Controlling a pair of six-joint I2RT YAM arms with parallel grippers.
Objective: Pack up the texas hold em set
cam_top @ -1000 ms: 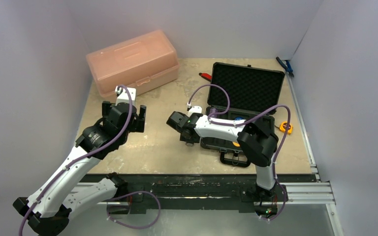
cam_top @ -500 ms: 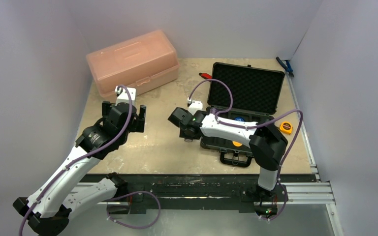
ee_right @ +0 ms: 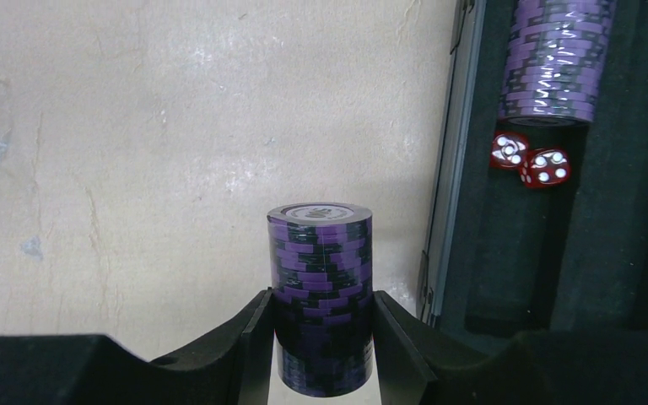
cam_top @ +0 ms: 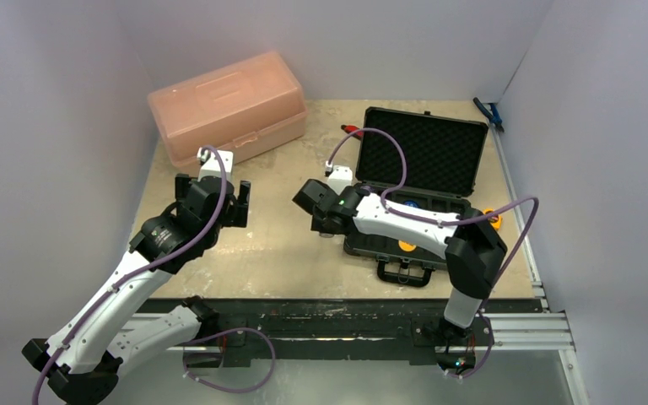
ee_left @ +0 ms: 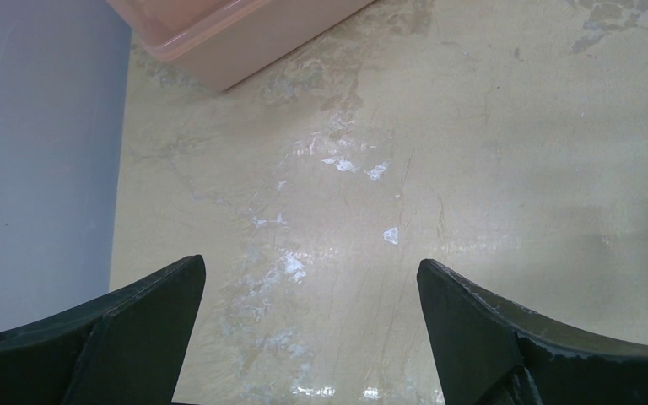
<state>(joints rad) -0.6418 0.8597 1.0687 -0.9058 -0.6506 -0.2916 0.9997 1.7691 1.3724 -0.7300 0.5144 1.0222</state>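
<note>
The black briefcase [cam_top: 426, 152] lies open at the right of the table, its foam-lined lid upright. My right gripper [ee_right: 321, 337] is shut on a purple chip stack [ee_right: 321, 278], which it holds over bare table just left of the case edge [ee_right: 447, 186]. Inside the case, a second purple chip stack [ee_right: 554, 59] lies in a foam slot. Two red dice [ee_right: 530, 160] sit right below it. An orange disc [cam_top: 406, 245] shows in the case base. My left gripper [ee_left: 310, 266] hangs open over bare table, far left of the case, with nothing between its fingers.
A translucent pink box [cam_top: 228, 105] stands at the back left, its corner [ee_left: 236, 34] in the left wrist view. A yellow tape measure [cam_top: 494, 218] lies right of the case. A red-handled tool [cam_top: 351, 130] and blue pliers [cam_top: 489, 114] lie at the back. Walls close three sides.
My right gripper has risen with the chip stack, and its elbow has swung right. The left arm has not moved.
</note>
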